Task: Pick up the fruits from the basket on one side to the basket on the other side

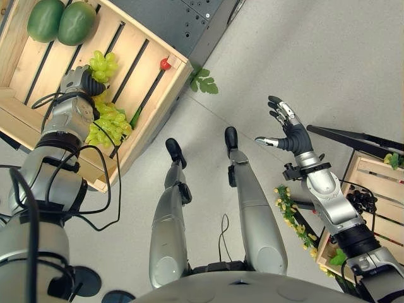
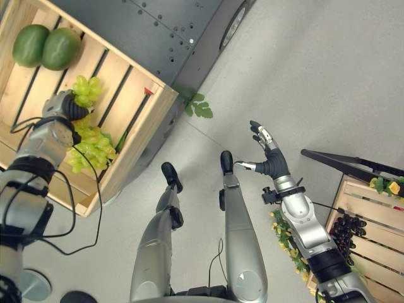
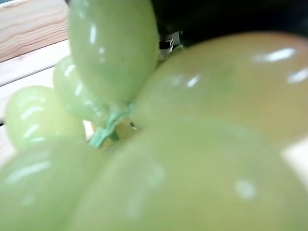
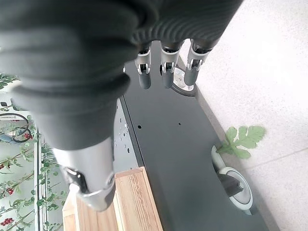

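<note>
The left hand point(image 1: 81, 81) reaches down into the wooden crate point(image 1: 165, 85) on the robot's left, its dark ribbed cover lying among green grapes point(image 1: 108, 124). Its fingers are down in the fruit, closed around the grapes. In the left wrist view the grapes point(image 3: 192, 144) press right up against the camera, with a pale green stem between them and a strip of the crate's slats behind. One cluster of grapes point(image 1: 103, 65) sits just past the hand, and the larger bunch lies beside the wrist, toward the crate's near rim. Two round dark green fruits point(image 1: 62, 21) rest side by side in the far corner of the same crate, apart from the grapes.

The right hand point(image 1: 288, 129) is raised over the bare grey floor point(image 1: 315, 57), well apart from both crates, palm inward, fingers spread and thumb out, holding nothing. On the robot's right stands a second wooden crate point(image 2: 369, 208), holding a bunch of dark purple grapes point(image 2: 344, 230). A green leaf point(image 1: 203, 82) lies on the floor beside the left crate.
</note>
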Controlling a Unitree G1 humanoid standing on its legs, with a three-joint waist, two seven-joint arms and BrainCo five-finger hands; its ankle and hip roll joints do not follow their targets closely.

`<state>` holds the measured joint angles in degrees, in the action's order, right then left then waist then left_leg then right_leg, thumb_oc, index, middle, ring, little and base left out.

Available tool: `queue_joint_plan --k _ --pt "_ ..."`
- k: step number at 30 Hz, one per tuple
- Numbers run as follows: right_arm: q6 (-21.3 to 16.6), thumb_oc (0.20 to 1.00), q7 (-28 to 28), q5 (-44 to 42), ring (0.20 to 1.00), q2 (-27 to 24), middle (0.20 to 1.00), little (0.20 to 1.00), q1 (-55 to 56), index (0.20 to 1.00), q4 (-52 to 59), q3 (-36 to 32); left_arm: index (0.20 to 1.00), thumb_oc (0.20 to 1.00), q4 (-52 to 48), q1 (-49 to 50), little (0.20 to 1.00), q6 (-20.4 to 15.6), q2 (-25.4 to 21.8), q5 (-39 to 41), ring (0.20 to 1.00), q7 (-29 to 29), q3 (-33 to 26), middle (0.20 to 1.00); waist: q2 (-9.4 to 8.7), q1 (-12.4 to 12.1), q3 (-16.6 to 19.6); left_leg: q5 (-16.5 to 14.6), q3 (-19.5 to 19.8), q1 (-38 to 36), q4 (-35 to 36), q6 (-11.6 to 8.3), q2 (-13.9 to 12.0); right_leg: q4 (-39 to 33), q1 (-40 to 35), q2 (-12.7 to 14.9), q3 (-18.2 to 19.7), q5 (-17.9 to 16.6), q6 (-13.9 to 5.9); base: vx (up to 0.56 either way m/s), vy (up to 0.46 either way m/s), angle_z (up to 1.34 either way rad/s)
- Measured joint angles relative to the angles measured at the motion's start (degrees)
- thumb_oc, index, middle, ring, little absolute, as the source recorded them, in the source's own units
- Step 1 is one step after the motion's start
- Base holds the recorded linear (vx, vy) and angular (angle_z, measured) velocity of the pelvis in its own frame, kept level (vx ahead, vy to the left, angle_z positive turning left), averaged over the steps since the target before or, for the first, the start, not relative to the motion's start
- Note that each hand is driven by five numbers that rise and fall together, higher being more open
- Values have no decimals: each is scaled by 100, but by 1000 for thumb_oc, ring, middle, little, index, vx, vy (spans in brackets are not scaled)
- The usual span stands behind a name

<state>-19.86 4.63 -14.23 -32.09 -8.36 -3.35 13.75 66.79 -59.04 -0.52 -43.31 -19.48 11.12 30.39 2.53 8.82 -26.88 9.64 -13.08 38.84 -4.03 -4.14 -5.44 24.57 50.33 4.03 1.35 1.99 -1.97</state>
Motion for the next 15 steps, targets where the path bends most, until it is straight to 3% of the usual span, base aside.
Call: queue_joint_plan --k 5,9,12,15 --pt "-6 1000 64 6 1000 2 1000 1000 -7 1000 -8 3 200 200 -12 58 200 -22 28 23 200 9 -33 200 7 -27 -6 2 15 -42 -19 1 12 49 -36 7 -1 -1 3 3 -16 1" --pt "-11 1000 172 41 1000 12 1000 1000 1 1000 -124 42 200 200 -260 833 200 -146 130 355 200 40 -561 200 9 5 -69 -4 37 -515 51 -6 21 29 -490 8 -33 41 0 26 -61 1" --pt "-9 1000 221 139 1000 14 1000 1000 59 1000 -260 22 200 200 -1584 2205 200 -273 314 693 200 87 -1404 200 40 -73 -103 -2 70 -977 141 -8 31 31 -937 34 -71 104 9 35 -25 5" --pt "-11 1000 236 312 1000 3 1000 1000 386 1000 -341 -316 200 200 -3421 3675 200 -515 613 830 200 248 -2174 200 110 -365 -107 -18 121 -1494 203 -28 58 79 -1433 67 -122 255 -13 69 4 16"
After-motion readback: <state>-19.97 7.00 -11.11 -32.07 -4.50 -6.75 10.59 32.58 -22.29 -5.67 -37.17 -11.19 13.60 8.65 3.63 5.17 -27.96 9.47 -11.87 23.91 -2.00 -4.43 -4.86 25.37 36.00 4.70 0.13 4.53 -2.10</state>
